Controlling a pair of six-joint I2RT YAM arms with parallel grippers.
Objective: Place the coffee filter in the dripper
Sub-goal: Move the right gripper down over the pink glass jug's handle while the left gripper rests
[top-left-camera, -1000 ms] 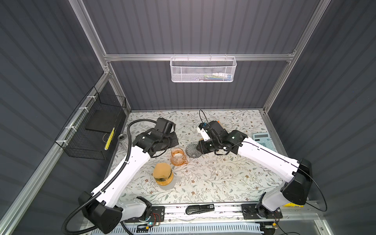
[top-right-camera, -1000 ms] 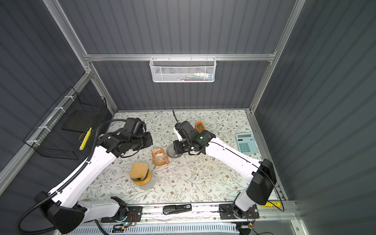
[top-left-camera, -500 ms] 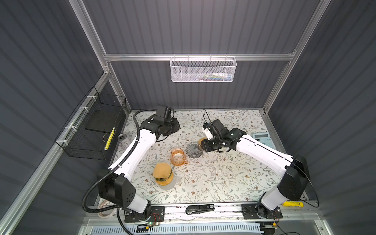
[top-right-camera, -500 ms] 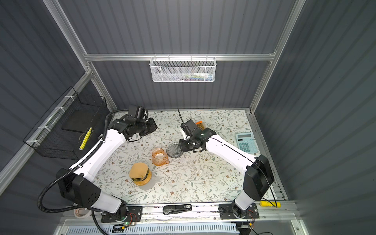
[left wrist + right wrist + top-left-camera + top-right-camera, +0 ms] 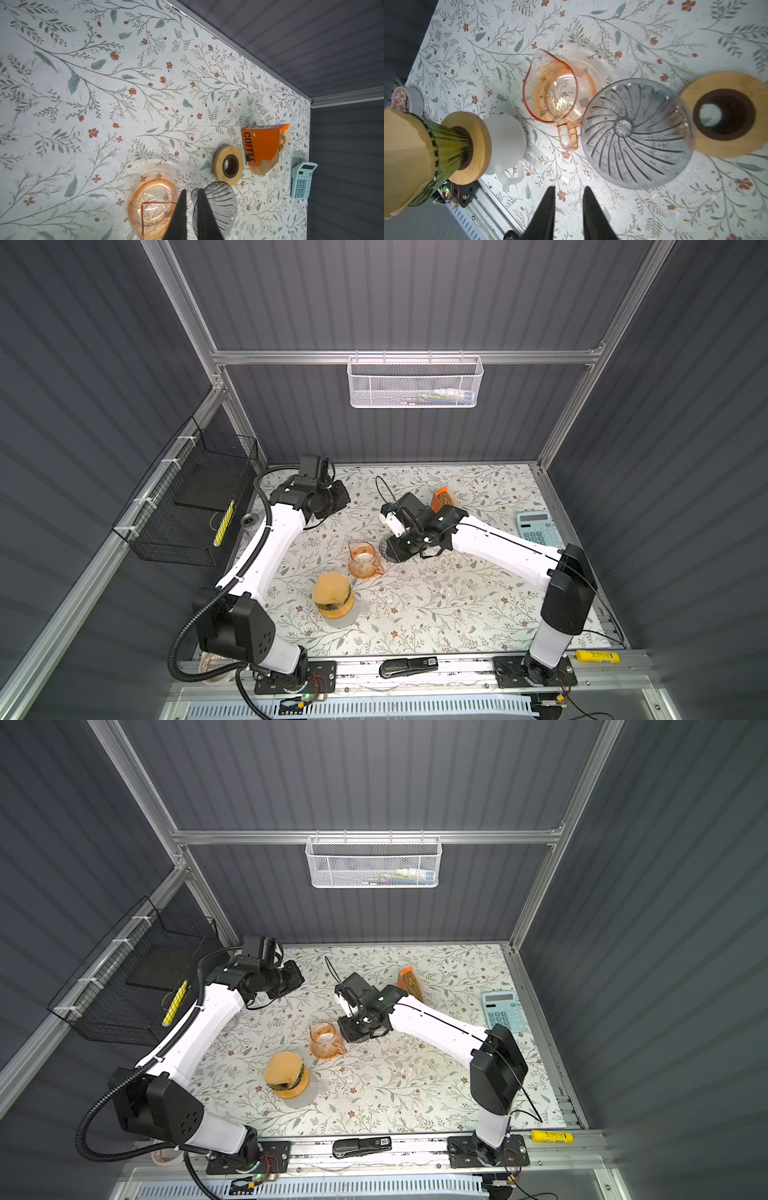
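Filters [image 5: 262, 171] lay in the orange box [image 5: 441, 499], at about one o'clock from the clear dripper [image 5: 637, 133] in a top view. That dripper sat empty beside the pitcher [image 5: 552, 93]. My right gripper [image 5: 569, 188] hovered partly open and my left gripper [image 5: 191, 190] was nearly closed, both holding nothing. I judged the whole job remained: fetch a filter and seat it.

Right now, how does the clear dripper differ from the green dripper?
The clear dripper is colourless; the green dripper is dark green. The clear dripper is empty; the green dripper holds a brown paper filter. The clear dripper rests on the table, a loose wooden ring beside it; the green dripper sits in a wooden collar on a white mug. Both are ribbed cones.
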